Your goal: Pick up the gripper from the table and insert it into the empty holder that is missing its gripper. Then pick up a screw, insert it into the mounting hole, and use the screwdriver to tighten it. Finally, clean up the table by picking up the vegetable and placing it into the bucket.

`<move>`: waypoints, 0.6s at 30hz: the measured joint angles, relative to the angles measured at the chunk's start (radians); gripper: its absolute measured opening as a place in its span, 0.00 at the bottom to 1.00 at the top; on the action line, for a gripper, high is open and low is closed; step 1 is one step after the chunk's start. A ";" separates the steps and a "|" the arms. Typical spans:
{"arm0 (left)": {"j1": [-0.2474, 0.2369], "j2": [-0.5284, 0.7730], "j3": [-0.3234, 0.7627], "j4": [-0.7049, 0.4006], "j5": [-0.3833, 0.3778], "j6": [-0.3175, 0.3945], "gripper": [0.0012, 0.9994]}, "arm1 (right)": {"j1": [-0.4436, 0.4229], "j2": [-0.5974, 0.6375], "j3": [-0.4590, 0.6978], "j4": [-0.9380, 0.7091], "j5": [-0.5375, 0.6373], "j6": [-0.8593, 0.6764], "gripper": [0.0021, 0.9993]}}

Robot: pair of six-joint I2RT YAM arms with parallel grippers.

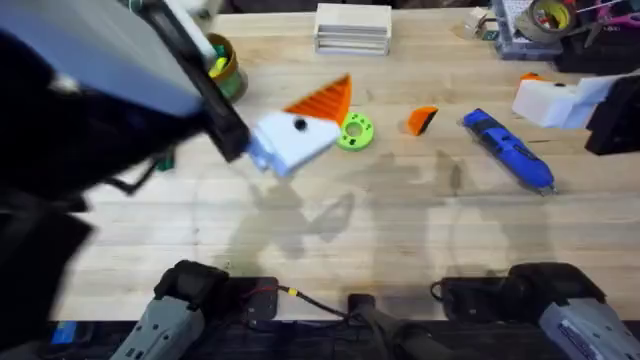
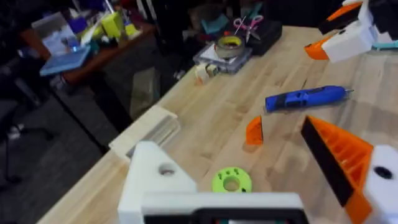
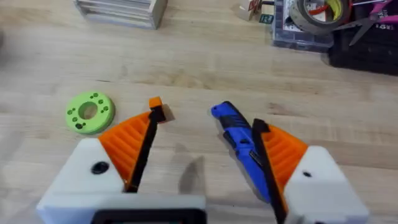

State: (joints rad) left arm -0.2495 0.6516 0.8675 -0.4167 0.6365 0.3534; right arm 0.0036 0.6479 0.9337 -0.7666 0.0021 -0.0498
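My left gripper hangs open over the table's middle, its arm large and blurred under the camera. In the left wrist view one of its fingers is the plain white holder with a round hole, and the other carries an orange wedge. The loose orange gripper lies between the green ring and the blue screwdriver. My right gripper is open at the far right, above the screwdriver. The bucket is half hidden behind the left arm. A small dark green bit, perhaps the vegetable, shows by that arm. No screw can be made out.
A stack of flat boxes stands at the back middle. A tape roll on a clear case, scissors and a black case crowd the back right corner. The table's near half is bare wood.
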 joint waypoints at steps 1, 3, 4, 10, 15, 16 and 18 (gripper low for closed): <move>-0.013 -0.016 -0.052 0.060 -0.002 0.004 0.99 | 0.000 0.000 0.000 0.000 0.000 0.000 0.99; -0.032 -0.046 -0.140 0.163 -0.002 0.008 0.99 | 0.000 0.000 0.000 0.000 0.000 0.000 0.99; -0.040 -0.062 -0.184 0.219 0.000 0.010 0.99 | 0.000 0.000 0.000 0.000 0.000 0.000 0.99; -0.065 -0.152 -0.364 0.407 0.021 0.014 0.99 | 0.000 0.000 0.000 0.000 0.000 0.000 0.99; -0.105 -0.221 -0.498 0.501 0.027 0.011 0.99 | 0.000 0.000 0.000 0.000 0.000 0.000 0.99; -0.113 -0.236 -0.526 0.524 0.027 0.009 0.99 | 0.000 0.000 0.000 0.000 0.000 0.000 0.99; -0.126 -0.265 -0.574 0.562 0.029 0.006 0.99 | 0.000 0.000 0.000 0.000 0.000 0.000 0.99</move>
State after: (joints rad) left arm -0.3753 0.3864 0.2939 0.1451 0.6655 0.3595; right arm 0.0036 0.6479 0.9337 -0.7666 0.0021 -0.0502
